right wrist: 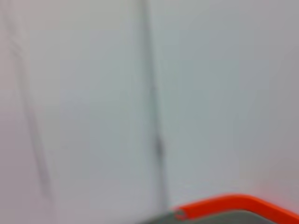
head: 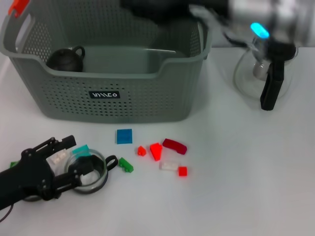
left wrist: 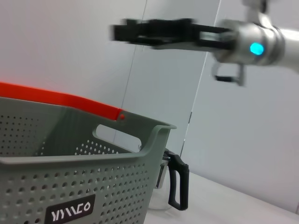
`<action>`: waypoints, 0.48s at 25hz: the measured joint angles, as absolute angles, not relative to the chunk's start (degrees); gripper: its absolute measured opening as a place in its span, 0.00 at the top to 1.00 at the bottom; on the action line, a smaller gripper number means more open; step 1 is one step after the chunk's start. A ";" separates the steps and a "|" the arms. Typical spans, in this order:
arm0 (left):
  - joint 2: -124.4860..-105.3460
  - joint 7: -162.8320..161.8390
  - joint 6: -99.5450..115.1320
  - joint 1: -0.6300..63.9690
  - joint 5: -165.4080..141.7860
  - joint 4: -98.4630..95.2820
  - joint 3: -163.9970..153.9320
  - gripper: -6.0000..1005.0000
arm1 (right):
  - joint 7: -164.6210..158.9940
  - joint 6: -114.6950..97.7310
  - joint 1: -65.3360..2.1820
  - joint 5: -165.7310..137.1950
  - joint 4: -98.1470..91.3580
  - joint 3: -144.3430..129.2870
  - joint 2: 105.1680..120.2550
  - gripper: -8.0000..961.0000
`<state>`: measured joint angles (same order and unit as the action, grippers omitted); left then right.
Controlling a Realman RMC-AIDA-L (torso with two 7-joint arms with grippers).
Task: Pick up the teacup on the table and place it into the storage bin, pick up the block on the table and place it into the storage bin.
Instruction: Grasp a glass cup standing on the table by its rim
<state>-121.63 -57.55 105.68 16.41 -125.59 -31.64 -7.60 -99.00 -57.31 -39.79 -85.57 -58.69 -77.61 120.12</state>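
Left pincer [head: 78, 164] above desk [head: 246, 187], fingers spread over glass teacup [head: 90, 171], not closed. Right pincer [left wrist: 122, 31] over storage bin [head: 123, 105]; grip state unclear. Step: teacup grab. Next: lower, close, lift, carry to bin. Blue block [head: 124, 136] waits nearby

White table [head: 246, 187]: storage bin [head: 113, 93], glass pot [head: 258, 73], small blocks [head: 157, 150] (scattered).
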 joint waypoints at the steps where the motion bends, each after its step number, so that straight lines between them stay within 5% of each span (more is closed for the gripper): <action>1: -121.63 -57.55 105.57 16.48 -125.60 -31.64 -7.63 0.18 | -95.77 -61.61 -37.66 -83.04 -58.35 -76.27 120.10 0.45; 12: -121.24 -57.51 104.98 17.09 -125.81 -32.00 -7.70 0.18 | -64.32 -95.96 -17.42 -85.52 -41.42 -56.99 119.39 0.45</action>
<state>-121.24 -57.51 104.98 17.09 -125.81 -32.00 -7.70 -64.32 -95.96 -17.42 -85.52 -41.42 -56.99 119.39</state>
